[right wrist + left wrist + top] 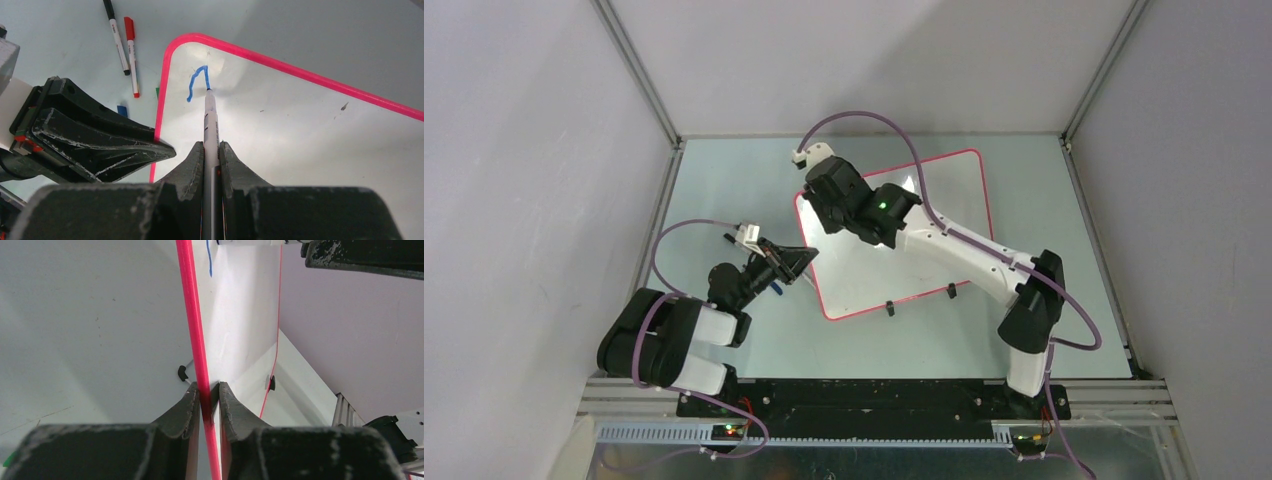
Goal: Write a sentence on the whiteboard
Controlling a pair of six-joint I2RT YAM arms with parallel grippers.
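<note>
The whiteboard [864,275] lies tilted on the table, white with a thin red-pink frame. My left gripper [208,387] is shut on the frame of its left edge [192,315]; from above it sits at that edge [807,262]. My right gripper [212,145] is shut on a white marker [210,117], whose tip touches the board [300,130] near its top left corner. Of the sentence there is only one hooked blue stroke [197,80], which the left wrist view shows as a short blue line [209,260]. From above, the right wrist [849,195] hides the tip.
A black marker [115,35] and a red marker [131,50] lie on the table left of the board, with a small blue cap [122,110] nearby. Two black clip feet [889,308] [951,291] sit on the board's near edge. Grey walls enclose the table.
</note>
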